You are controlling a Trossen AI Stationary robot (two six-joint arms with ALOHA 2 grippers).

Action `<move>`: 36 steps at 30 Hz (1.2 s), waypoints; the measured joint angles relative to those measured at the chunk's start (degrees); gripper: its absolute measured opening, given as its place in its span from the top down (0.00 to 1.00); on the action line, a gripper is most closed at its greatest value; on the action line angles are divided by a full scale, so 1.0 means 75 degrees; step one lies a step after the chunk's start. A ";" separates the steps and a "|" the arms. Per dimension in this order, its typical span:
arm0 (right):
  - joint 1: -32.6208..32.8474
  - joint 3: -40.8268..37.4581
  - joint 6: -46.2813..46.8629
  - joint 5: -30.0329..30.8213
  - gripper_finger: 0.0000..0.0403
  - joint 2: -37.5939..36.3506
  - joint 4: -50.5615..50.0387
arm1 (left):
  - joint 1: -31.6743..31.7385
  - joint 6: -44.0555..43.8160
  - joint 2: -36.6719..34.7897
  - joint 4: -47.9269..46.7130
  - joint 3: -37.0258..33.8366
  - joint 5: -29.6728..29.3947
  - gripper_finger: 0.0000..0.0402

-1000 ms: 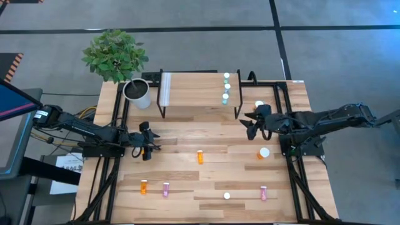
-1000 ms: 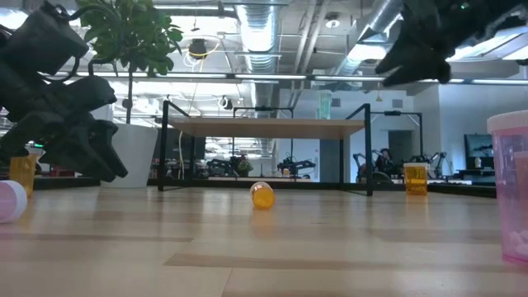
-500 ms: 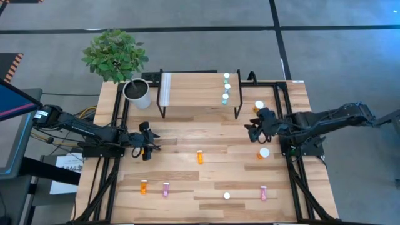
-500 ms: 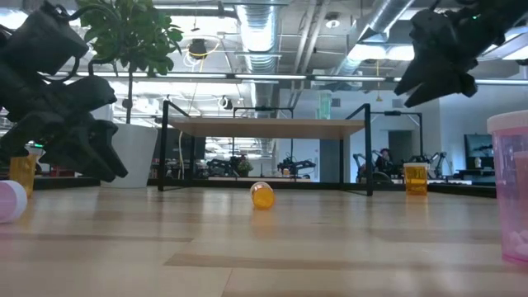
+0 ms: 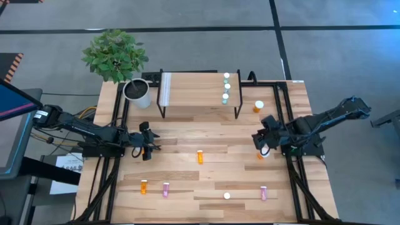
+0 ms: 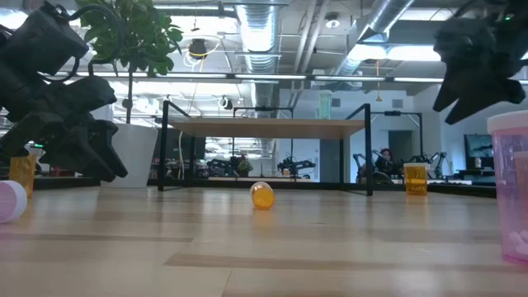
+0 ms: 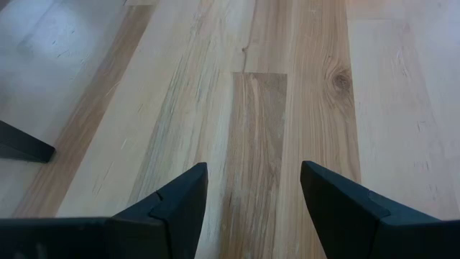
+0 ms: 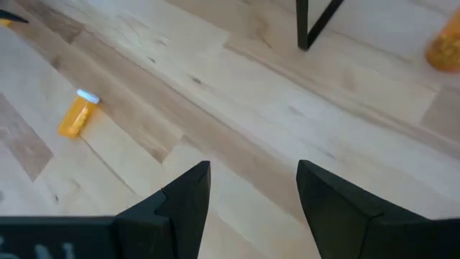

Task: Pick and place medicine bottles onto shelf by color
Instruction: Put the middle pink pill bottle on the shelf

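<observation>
My left gripper (image 5: 148,149) waits, fingers spread and empty, left of the shelf (image 5: 199,92) and nearer me. Three green bottles (image 5: 225,87) already line the shelf's right end. A small orange bottle (image 5: 200,156) lies on its side in front of the shelf. My right gripper (image 5: 257,142), fingers apart and empty, hangs just beside the big orange bottle (image 5: 265,152) in front of the shelf's right leg. I'd centre over its cap, descend straight, then close gently. A second ago this gripper sat closer to the shelf; it has pulled back toward the bottle.
</observation>
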 joint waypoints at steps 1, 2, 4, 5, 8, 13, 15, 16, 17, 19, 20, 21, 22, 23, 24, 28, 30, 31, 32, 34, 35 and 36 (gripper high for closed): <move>0.0067 0.0000 0.0107 0.0001 0.43 0.0000 -0.0054 | 0.0000 0.0000 0.0000 -0.0001 0.0000 0.0001 0.47; 0.0121 0.0000 0.0174 0.0000 0.43 0.0000 -0.0096 | -0.0002 0.0000 0.0000 -0.0001 0.0000 -0.0001 0.47; 0.0192 0.0000 0.0209 0.0003 0.43 0.0000 -0.0103 | -0.0003 0.0000 0.0000 -0.0001 0.0000 -0.0001 0.47; 0.0217 0.0000 0.0205 0.0003 0.43 0.0000 -0.0103 | 0.0000 0.0000 0.0000 -0.0001 0.0000 -0.0001 0.47; 0.0227 0.0000 0.0094 0.0006 0.43 0.0072 0.0023 | 0.0000 0.0000 0.0000 -0.0001 0.0000 -0.0001 0.47; 0.0400 0.0000 -0.0592 0.0005 0.43 0.0377 0.0689 | -0.0002 0.0000 0.0000 0.0002 0.0000 -0.0001 0.47; 0.0541 0.0000 -0.1066 0.0003 0.43 0.0536 0.1112 | 0.0000 -0.0001 0.0000 0.0001 0.0000 -0.0001 0.47; 0.0618 0.0000 -0.1313 0.0006 0.43 0.0610 0.1392 | -0.0003 0.0000 0.0000 -0.0001 0.0000 -0.0001 0.47; 0.0699 0.0000 -0.1567 0.0003 0.43 0.0675 0.1677 | 0.0000 0.0000 0.0000 0.0001 0.0000 0.0001 0.47; 0.0850 0.0000 -0.2092 -0.0002 0.43 0.0783 0.2231 | 0.0000 0.0000 0.0000 -0.0001 0.0000 0.0001 0.47; 0.0906 0.0000 -0.2361 -0.0005 0.43 0.0834 0.2573 | 0.0000 0.0000 -0.0001 -0.0001 0.0000 -0.0001 0.47; 0.0953 0.0000 -0.2619 -0.0006 0.43 0.0874 0.2859 | 0.0000 0.0000 -0.0002 -0.0001 0.0000 -0.0001 0.47; 0.0991 0.0000 -0.2868 -0.0009 0.43 0.0898 0.3115 | -0.0002 0.0000 -0.0003 -0.0001 0.0000 -0.0001 0.47; 0.1000 0.0000 -0.3111 -0.0012 0.43 0.0906 0.3370 | 0.0000 0.0000 -0.0003 -0.0001 0.0000 -0.0001 0.47; 0.1004 0.0000 -0.3308 -0.0012 0.43 0.0902 0.3603 | -0.0001 0.0000 -0.0003 -0.0001 0.0000 -0.0001 0.47; 0.0996 0.0000 -0.3597 -0.0050 0.43 0.0901 0.4192 | 0.0000 0.0000 -0.0003 -0.0001 0.0000 -0.0001 0.47; 0.1044 0.0000 -0.3597 -0.0196 0.43 0.0901 0.4460 | 0.0000 0.0000 -0.0003 0.0002 0.0000 -0.0001 0.47; 0.1103 0.0000 -0.3598 -0.0241 0.43 0.0902 0.4610 | 0.0000 0.0000 -0.0003 -0.0001 0.0000 -0.0001 0.47; 0.1167 0.0000 -0.3623 -0.0249 0.43 0.0904 0.4790 | -0.0003 0.0000 0.0000 -0.0001 0.0000 -0.0001 0.47; 0.1288 0.0000 -0.3793 -0.0242 0.43 0.0909 0.5158 | -0.0001 0.0000 -0.0003 -0.0001 0.0000 -0.0001 0.47; 0.1342 0.0000 -0.3917 -0.0239 0.43 0.0909 0.5329 | -0.0002 0.0000 -0.0001 -0.0001 0.0000 -0.0001 0.47; 0.1388 0.0000 -0.4029 -0.0233 0.43 0.0909 0.5466 | -0.0002 0.0000 0.0000 -0.0001 0.0000 -0.0001 0.47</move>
